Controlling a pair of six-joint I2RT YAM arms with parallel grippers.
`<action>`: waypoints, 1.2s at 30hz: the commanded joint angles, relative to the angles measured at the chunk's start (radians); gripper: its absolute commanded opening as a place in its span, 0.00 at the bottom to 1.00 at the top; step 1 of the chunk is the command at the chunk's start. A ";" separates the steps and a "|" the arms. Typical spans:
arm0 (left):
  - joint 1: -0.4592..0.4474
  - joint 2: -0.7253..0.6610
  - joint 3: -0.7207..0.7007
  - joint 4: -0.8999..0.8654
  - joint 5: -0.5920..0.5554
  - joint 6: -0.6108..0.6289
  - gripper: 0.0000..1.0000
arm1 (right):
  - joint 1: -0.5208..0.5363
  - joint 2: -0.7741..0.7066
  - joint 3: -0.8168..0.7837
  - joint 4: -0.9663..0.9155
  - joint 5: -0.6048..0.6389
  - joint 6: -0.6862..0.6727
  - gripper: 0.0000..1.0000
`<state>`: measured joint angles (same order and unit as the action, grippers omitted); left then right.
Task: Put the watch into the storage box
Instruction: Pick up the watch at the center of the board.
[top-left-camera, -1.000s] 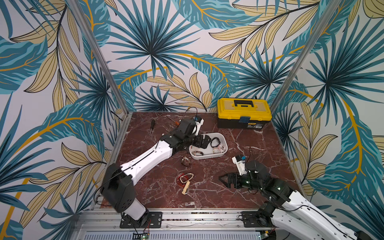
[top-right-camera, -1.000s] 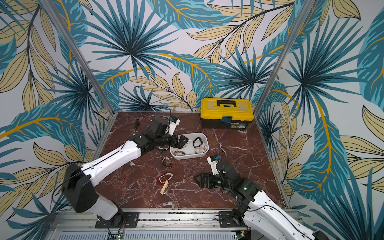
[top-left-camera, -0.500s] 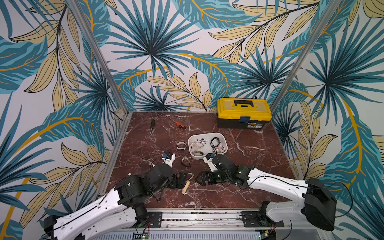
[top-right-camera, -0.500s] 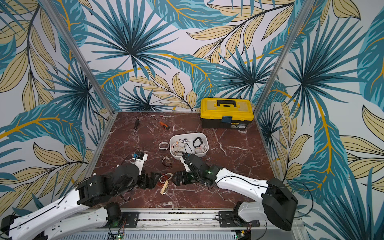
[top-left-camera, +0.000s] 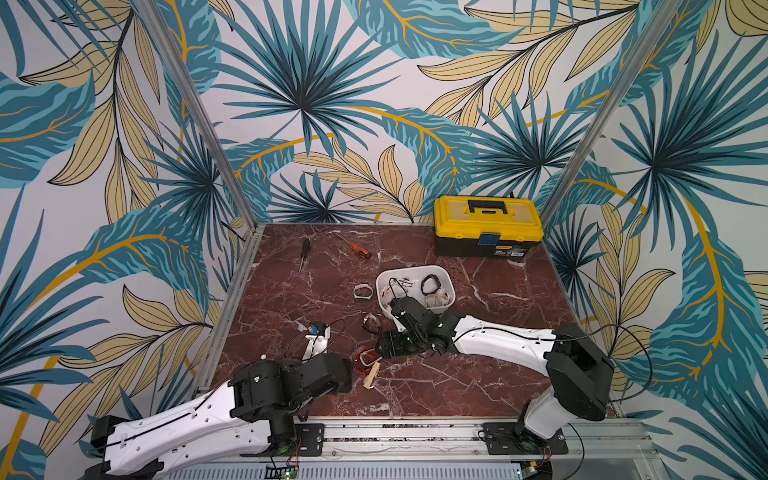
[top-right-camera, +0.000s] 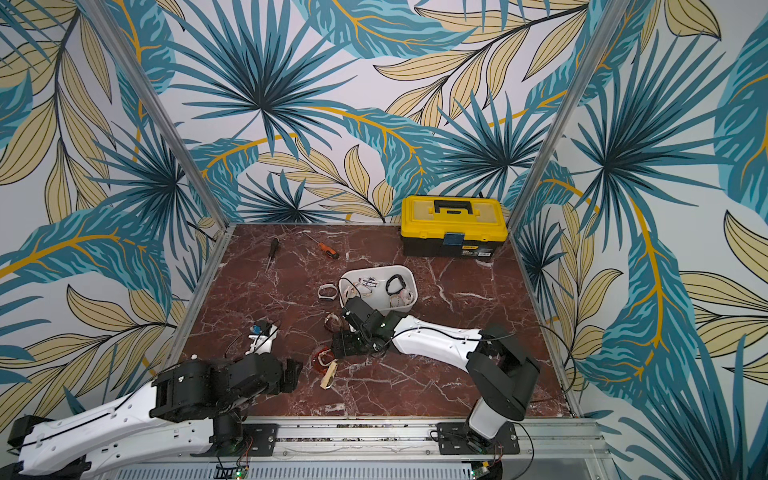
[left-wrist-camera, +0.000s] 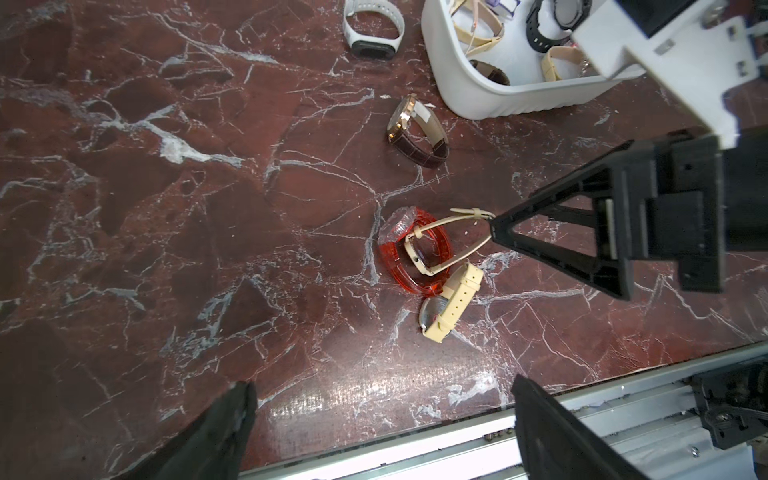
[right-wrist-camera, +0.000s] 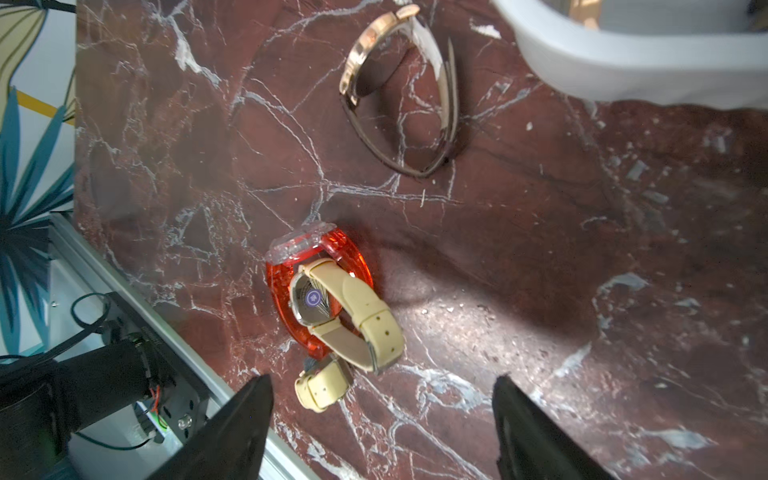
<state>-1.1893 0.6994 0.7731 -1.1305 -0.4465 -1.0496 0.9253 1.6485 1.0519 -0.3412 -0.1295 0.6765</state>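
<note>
Cream watch (left-wrist-camera: 461, 286) near rail (left-wrist-camera: 374, 451) (tub (left-wrist-camera: 478, 91) apart)

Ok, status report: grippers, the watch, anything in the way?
Left gripper open, empty, standing off. Right gripper open at the cream watch. Watch on the table, outside the storage box. Tangled in the red watch band; may snag.

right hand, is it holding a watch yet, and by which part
Nothing is held. The right hand is open at the cream-strap watch, which lies loose against the red watch. The left hand is open and empty.
</note>
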 joint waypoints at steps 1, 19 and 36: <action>-0.021 -0.008 -0.035 0.075 -0.018 0.053 1.00 | 0.009 0.035 0.021 -0.081 0.045 -0.024 0.82; -0.040 -0.074 -0.114 0.199 0.124 0.196 1.00 | 0.009 0.171 0.122 -0.117 0.043 -0.037 0.68; -0.047 -0.087 -0.148 0.263 0.239 0.283 1.00 | 0.009 0.209 0.150 -0.139 0.058 -0.031 0.41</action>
<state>-1.2320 0.6209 0.6479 -0.8944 -0.2157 -0.7887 0.9295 1.8259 1.1893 -0.4625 -0.0753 0.6483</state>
